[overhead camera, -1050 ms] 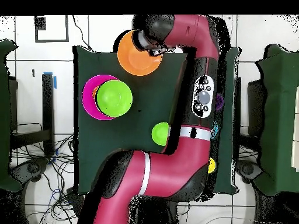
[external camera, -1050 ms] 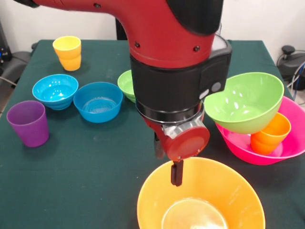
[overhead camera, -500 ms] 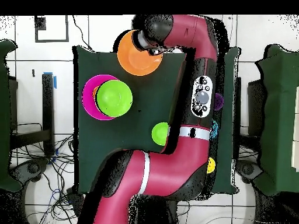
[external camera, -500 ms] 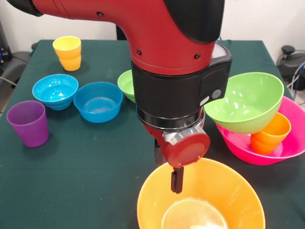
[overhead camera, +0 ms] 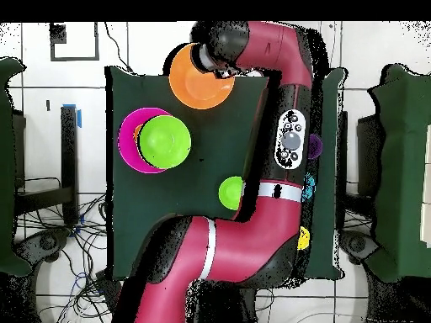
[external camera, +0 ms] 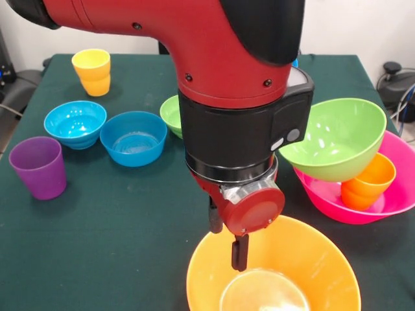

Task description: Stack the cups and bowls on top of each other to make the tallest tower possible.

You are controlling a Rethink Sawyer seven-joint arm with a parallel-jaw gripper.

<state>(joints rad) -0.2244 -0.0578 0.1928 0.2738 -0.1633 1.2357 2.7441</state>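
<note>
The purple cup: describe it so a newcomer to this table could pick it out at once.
Start from the green table in the front view and go to its left edge. There stands the purple cup, upright and alone, in front of the cyan bowl and blue bowl. It is the only purple thing, taller and narrower than those bowls.

green-clothed table [external camera: 117, 253] before a white wall [external camera: 363, 26].

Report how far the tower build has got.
Done: the large pink plastic bowl holds an orange plastic cup, with a tilted medium green bowl on top. In hand: the gripper straddles the rim of the large orange bowl. Left: the purple cup, yellow cup and two blue bowls stand loose.
</note>
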